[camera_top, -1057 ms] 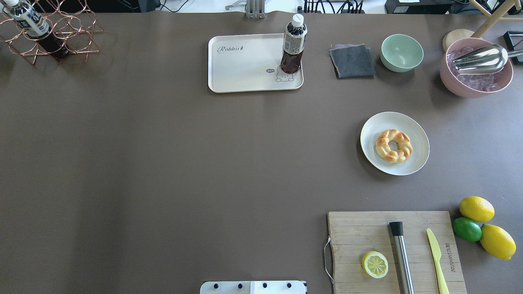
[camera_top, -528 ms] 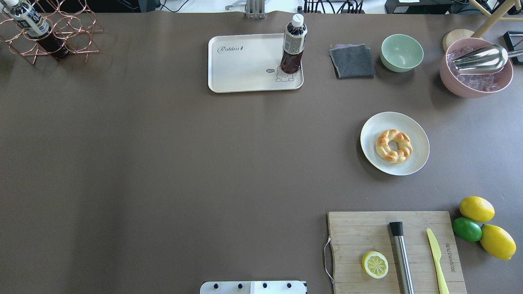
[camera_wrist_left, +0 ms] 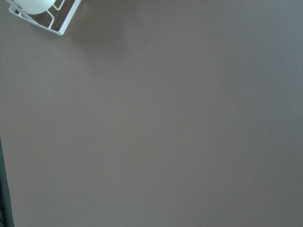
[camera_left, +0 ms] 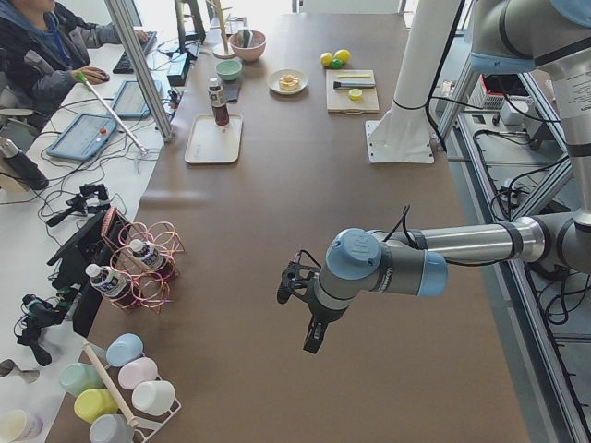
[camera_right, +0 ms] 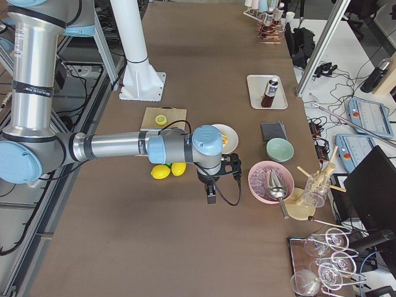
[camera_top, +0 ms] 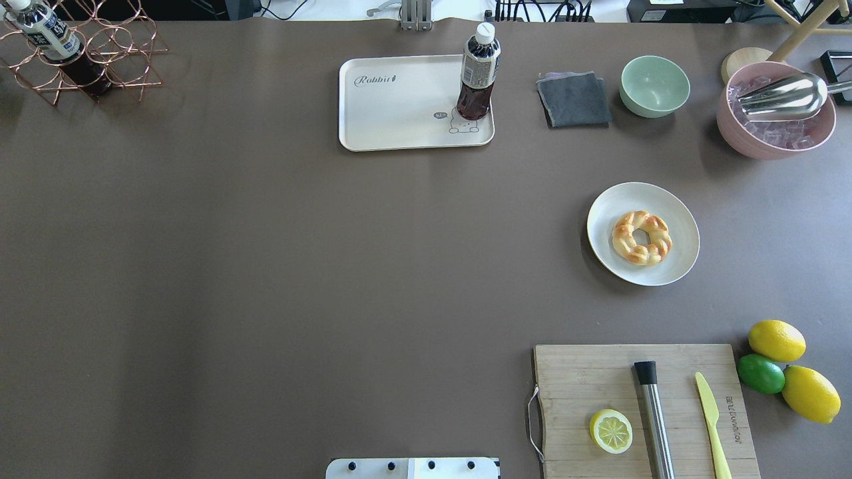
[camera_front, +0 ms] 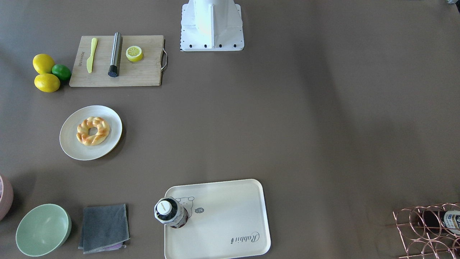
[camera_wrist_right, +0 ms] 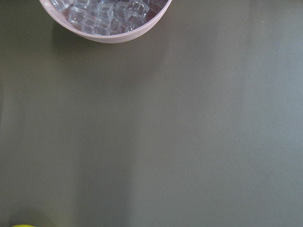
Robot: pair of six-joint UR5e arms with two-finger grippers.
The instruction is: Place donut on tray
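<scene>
We are finding the donut (camera_top: 641, 237) lying on the round plate (camera_top: 680, 265) at 3 o'clock overhead, well apart from the tray (camera_top: 399, 110) at 12. A bottle (camera_top: 478, 73) is taking the tray's 3 o'clock end, so we are judging the 9 o'clock half better for the drop. The left gripper (camera_left: 312, 337) and right gripper (camera_right: 211, 197) are showing only in the side views, so we cannot tell whether they are spread or pressed together.

Robotics lab: industrial arm (camera_left: 397, 266) over the table (camera_left: 369, 194), white column (camera_left: 420, 74) bolted to it, operator (camera_left: 37, 51) at a keyboard (camera_left: 132, 57), pendants (camera_right: 369, 115), loose cables (camera_left: 512, 198), aluminium posts (camera_left: 138, 69) alongside.
</scene>
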